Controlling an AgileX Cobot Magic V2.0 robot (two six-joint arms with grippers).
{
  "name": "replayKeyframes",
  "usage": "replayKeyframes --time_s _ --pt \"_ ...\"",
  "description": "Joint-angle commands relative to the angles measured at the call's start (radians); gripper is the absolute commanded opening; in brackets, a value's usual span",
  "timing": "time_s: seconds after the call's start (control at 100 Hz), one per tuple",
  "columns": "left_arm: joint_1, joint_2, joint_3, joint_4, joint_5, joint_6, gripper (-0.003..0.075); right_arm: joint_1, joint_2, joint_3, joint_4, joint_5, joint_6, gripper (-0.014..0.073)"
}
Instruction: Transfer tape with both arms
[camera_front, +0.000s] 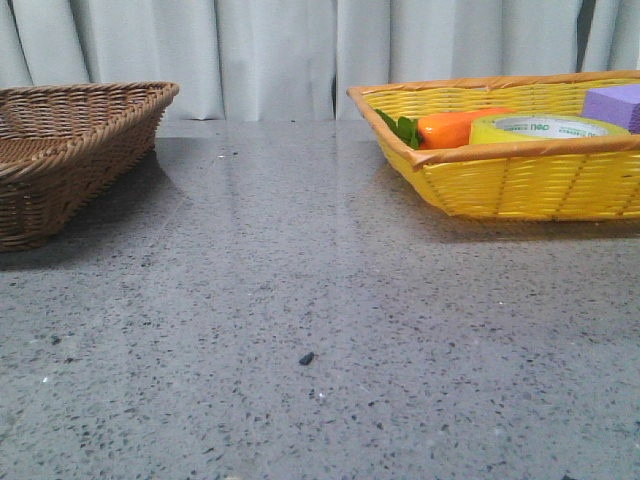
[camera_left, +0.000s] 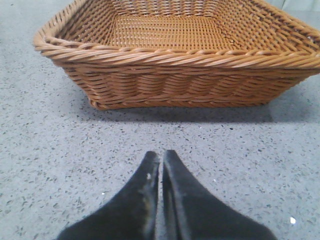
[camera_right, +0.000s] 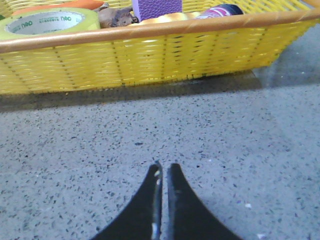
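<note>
The grey speckled table (camera_front: 300, 300) is the biggest thing, with wide bare surface between two baskets. The brown wicker basket (camera_left: 180, 55) stands just ahead of the left gripper (camera_left: 161, 156), its near wall facing the fingertips. The yellow woven basket (camera_right: 150, 60) stands ahead of the right gripper (camera_right: 163, 167), its orange-rimmed near wall between the gripper and the contents. Inside it the tape (camera_right: 47, 22) lies flat, its core opening facing up, close behind the near rim. Beside the tape are the orange carrot (camera_front: 455, 128), the purple block (camera_right: 156, 7) and a dark bottle-like thing (camera_right: 220, 10). Both grippers hang low over the table with fingers pressed together, holding nothing.
</note>
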Motion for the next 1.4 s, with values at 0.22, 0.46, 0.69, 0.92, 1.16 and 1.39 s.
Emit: replayKeyframes --time_s 0.22,0.46,0.69,0.92,1.16,1.39 --pt "-0.001 -0.028 0.011 -0.008 -0.05 -0.007 -0.0021 -0.006 -0.02 0.021 -0.006 -0.015 -0.001 -0.0074" --pt "-0.001 -0.028 0.011 -0.008 -0.053 -0.005 -0.0021 -0.006 -0.02 0.021 -0.006 -0.015 -0.001 -0.0074" --pt "-0.001 -0.028 0.011 -0.008 -0.109 -0.005 -0.002 -0.006 -0.02 0.021 -0.006 -0.015 -0.001 -0.0074" --pt "-0.001 -0.028 0.011 -0.008 -0.129 -0.005 -0.0021 -0.006 -0.02 0.021 -0.006 -0.045 -0.001 -0.0074" --pt "-0.001 -0.028 0.011 -0.008 -0.143 -0.005 -0.0021 -0.006 -0.02 0.021 -0.006 -0.066 -0.001 -0.0074" --pt "-0.001 -0.028 0.011 -0.008 -0.198 -0.005 -0.0021 -0.006 -0.02 0.021 0.008 -0.133 -0.001 -0.0074"
